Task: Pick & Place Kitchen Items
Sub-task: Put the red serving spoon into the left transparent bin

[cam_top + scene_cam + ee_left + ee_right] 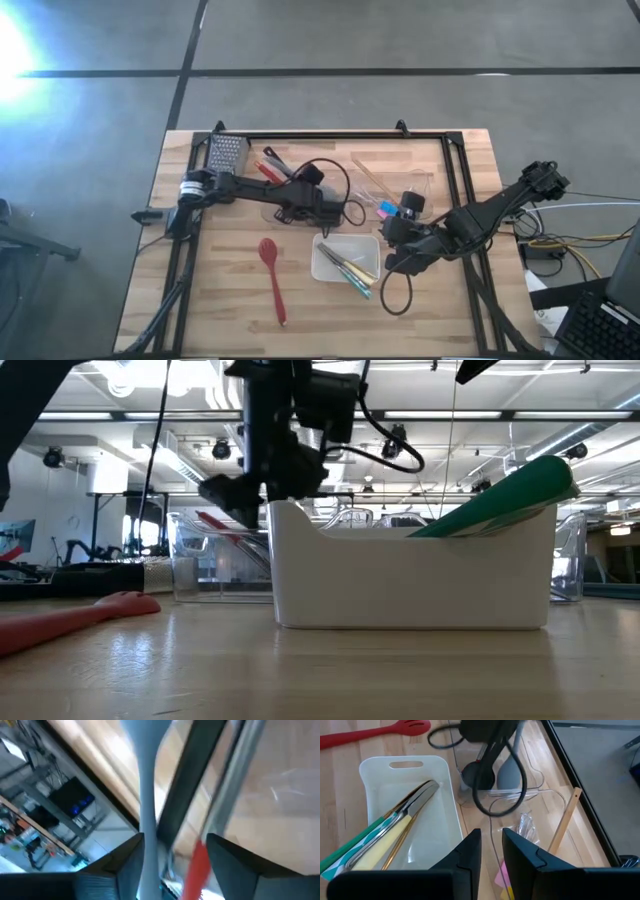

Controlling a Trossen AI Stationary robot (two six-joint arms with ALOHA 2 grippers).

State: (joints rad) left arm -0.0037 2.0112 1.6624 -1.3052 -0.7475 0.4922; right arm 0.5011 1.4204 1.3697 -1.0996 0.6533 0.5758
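We see the left gripper (297, 187) over the left clear plastic bin (275, 212), its dark fingers (125, 870) spread apart around a slim grey handle (146, 795) and a red one (197, 867). The right gripper (491, 847) hovers beside the glossy white rectangular tray (370, 767), fingers nearly together, holding nothing. Knives and a green-handled utensil (350, 847) lie in the tray. A matte red slotted spoon (272, 275) rests on the wooden table (220, 300).

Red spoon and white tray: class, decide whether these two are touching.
Apart. The high view shows bare wood between the red spoon lying on the table and the white tray beside it.
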